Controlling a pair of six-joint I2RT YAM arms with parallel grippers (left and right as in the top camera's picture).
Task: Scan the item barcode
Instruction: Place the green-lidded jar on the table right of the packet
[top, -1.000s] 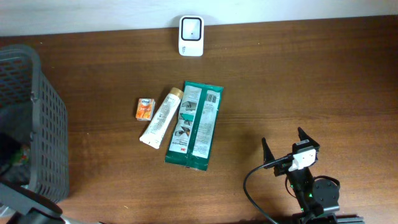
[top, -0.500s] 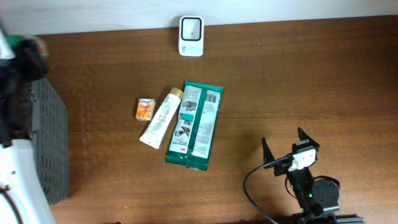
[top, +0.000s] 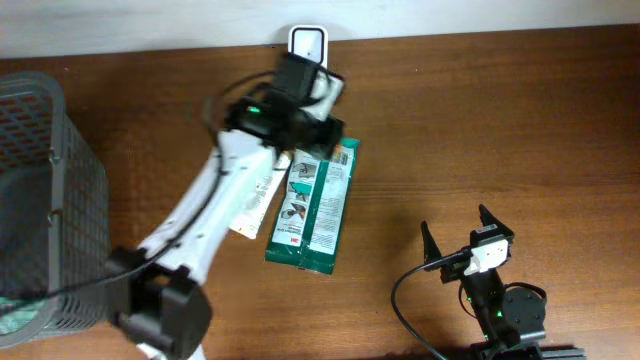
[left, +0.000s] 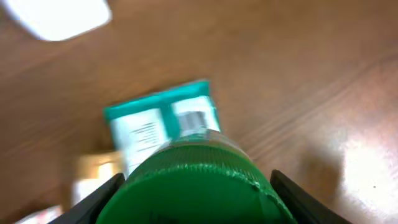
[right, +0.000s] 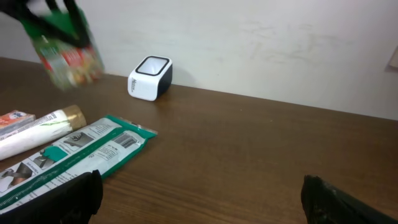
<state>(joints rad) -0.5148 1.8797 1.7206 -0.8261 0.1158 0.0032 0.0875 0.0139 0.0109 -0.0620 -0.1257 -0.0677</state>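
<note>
Green-lidded jar (left: 193, 177), clamped in the left gripper (left: 196, 202), has swung from the basket (top: 45, 190) to near the scanner (top: 307, 45). Only the right wrist view shows its red label. Right gripper (top: 455, 224) stands open.

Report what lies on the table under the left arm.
Overhead, the white tube and green packet show partly beneath the left arm; the orange box is covered there, but shows from the right wrist.

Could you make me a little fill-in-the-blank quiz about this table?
The left claw holds a jar whose lid is ___.
The right claw stands ___ and holds nothing.
The tube lies between the packet and the ___ box.
The basket stands at the robot's ___.
Missing: green; open; orange; left.
</note>
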